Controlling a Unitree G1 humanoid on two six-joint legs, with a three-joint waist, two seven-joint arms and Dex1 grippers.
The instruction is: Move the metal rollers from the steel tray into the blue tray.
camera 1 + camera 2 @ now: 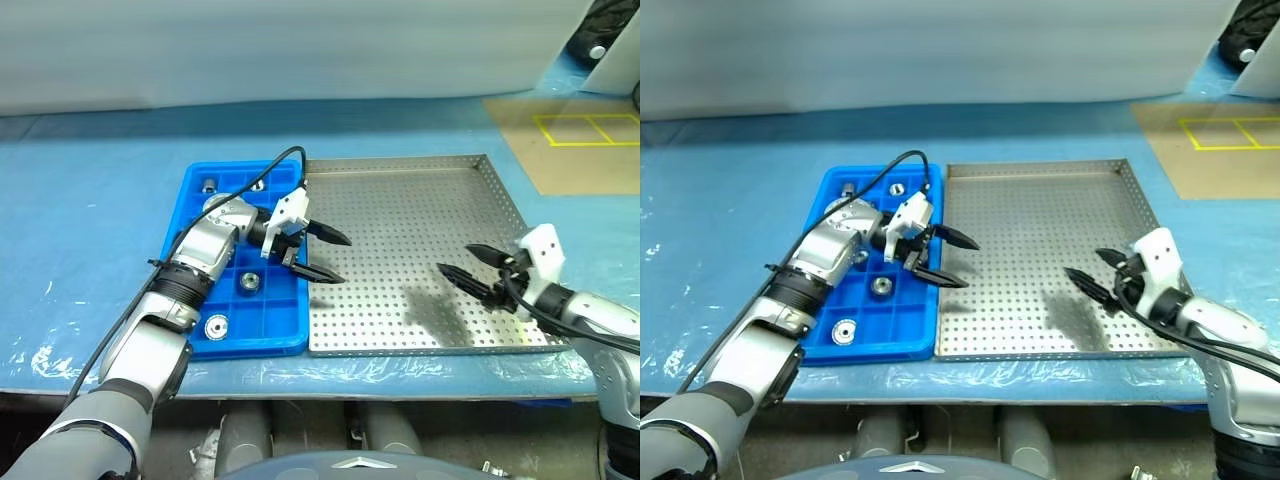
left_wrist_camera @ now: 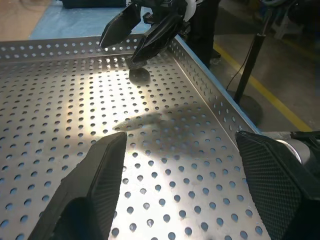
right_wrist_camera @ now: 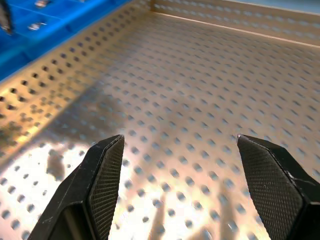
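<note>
Blue tray lies leftmost on the pale blue table sheet, its right rim touching the steel tray. Metal rollers sit in separate compartments, behind and to the left of the left gripper's tips; the left arm covers several compartments, so the count is unclear. Left gripper hangs over the steel tray's left edge, fingers spread, nothing between them. Ahead of the tips the perforated floor runs bare to the low rim. Right gripper hangs over the steel tray's right half, fingers spread and empty, tips facing the left gripper across open floor
</note>
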